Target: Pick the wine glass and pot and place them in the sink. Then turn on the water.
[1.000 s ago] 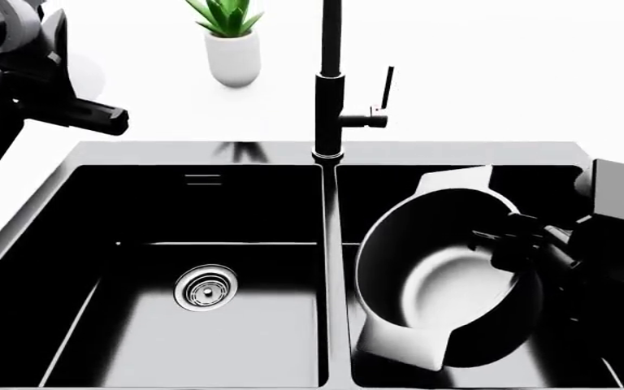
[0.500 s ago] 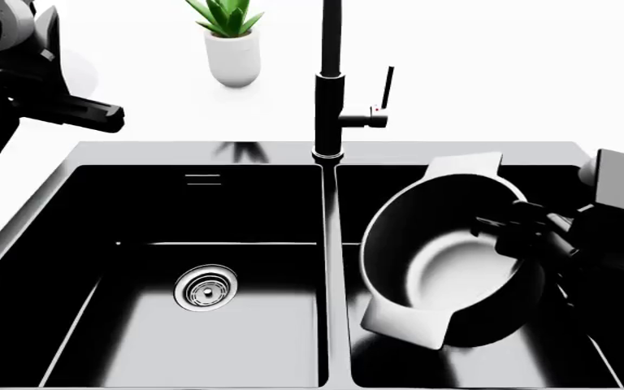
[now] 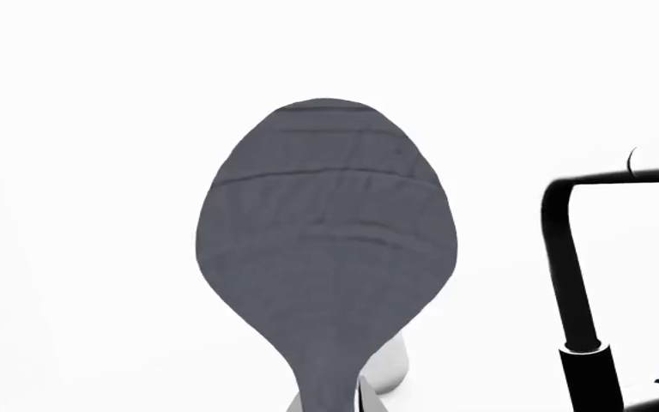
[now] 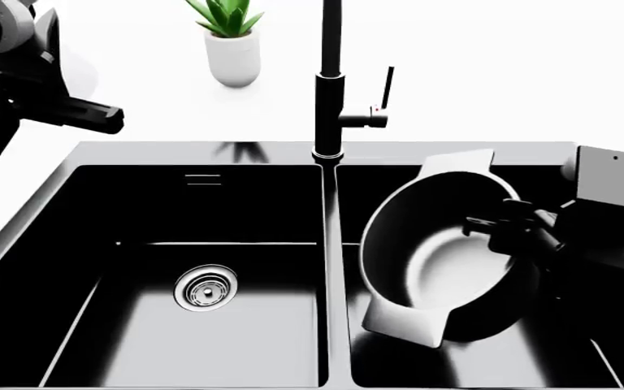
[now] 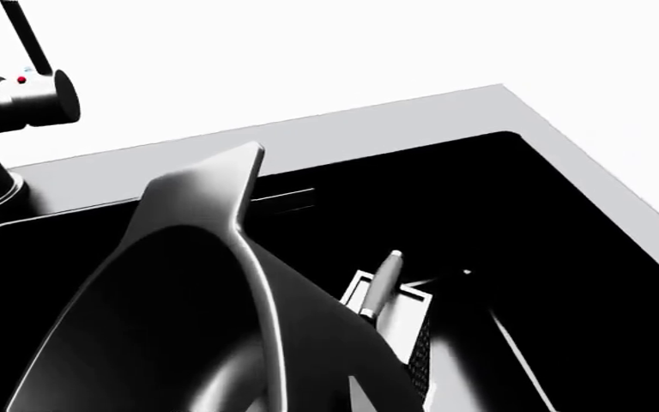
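A black faucet [image 4: 331,81] stands beside a potted plant [image 4: 228,41].

Left arm [image 4: 9,73]: black, bulky links. Right arm [image 4: 616,219]: black, pale grey block; dark claw [image 4: 502,223].

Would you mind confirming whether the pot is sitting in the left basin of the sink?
No, the pot is tilted in the right basin of the sink, while the left basin holds only its drain.
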Controlling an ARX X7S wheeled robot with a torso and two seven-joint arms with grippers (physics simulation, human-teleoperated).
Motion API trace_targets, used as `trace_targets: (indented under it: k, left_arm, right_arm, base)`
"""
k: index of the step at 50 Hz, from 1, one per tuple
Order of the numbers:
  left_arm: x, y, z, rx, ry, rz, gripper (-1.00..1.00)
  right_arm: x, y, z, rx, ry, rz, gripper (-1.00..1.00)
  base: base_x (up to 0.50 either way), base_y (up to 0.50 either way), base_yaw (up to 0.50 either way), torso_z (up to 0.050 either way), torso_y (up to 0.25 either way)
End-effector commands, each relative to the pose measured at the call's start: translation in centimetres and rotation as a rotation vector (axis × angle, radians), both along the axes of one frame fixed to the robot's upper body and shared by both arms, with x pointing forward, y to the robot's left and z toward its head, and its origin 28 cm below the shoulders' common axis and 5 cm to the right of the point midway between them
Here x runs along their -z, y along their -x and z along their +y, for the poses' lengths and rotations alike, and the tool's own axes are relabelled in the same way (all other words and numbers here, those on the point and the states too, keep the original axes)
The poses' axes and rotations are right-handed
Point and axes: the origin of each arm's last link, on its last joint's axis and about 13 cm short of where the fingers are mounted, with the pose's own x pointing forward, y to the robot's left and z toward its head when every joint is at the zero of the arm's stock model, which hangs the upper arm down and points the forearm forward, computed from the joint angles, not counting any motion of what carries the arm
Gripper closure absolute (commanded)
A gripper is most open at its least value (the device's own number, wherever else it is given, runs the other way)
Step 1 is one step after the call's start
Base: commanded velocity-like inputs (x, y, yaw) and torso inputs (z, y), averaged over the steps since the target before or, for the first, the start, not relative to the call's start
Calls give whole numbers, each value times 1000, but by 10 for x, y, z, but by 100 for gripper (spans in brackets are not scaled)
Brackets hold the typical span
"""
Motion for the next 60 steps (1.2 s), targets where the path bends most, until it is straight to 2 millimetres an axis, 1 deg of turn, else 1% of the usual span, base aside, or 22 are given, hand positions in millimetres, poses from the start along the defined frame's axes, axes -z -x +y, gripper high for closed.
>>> trace_targets:
  k: [1,13,43,60]
  left_arm:
    - [-3,1,2,-19,7,-22,100]
    - [-2,1,2,-19,10,-21,100]
    - [1,1,2,-17,14,-14,100]
    - [4,1,3,-16,17,-11,100]
  right_arm:
    - [-1,-6,2,-6,42,-9,100]
    - [7,-9,6,-31,63,22,100]
    - [22,-14,9,-41,75,66,100]
    - [38,-20,10,-44,71,106,100]
  base:
    - [0,0,0,0,0]
    - [1,0,0,1,1]
    - [0,0,0,1,3]
    - [0,0,0,1,2]
